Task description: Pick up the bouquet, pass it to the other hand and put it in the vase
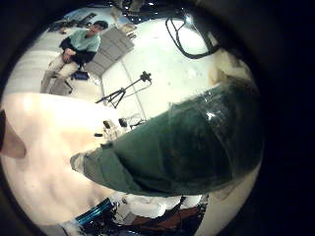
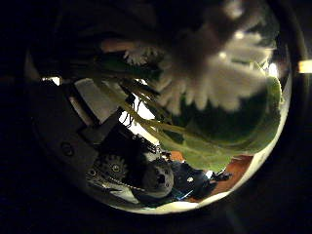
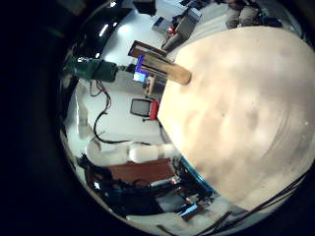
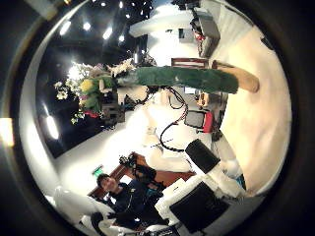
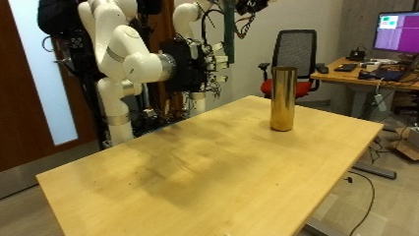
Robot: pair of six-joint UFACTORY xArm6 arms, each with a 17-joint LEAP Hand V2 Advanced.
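Clenched round the bouquet (image 1: 187, 147): fingers (image 2: 127, 171) of the left hand (image 2: 146, 180), black and geared, lying right against the green stems in the left thumb side palm view. Close to that palm, filling much of both left palm views: the dark green wrap on one side, white blooms and broad green leaves on the other. Seen from the right thumb side palm view, held up in the air and upright, wrap end turned toward the vase, yellow and white blooms at the far end, with dark hand parts beneath the flower end. Of the right hand (image 4: 202, 197), only white and black body parts at the edge of its own views; cannot tell whether its fingers are curled or relaxed. Farther out, in the outside view, both arms massed beyond the tabletop's (image 5: 197, 167) far edge, at about eleven o'clock from its middle, hands dark and hard to separate there, the bouquet not made out. Standing upright on the pale wooden tabletop, at about two o'clock from its middle and well apart from the arms: the tall golden vase (image 5: 281, 98), with nothing in it.
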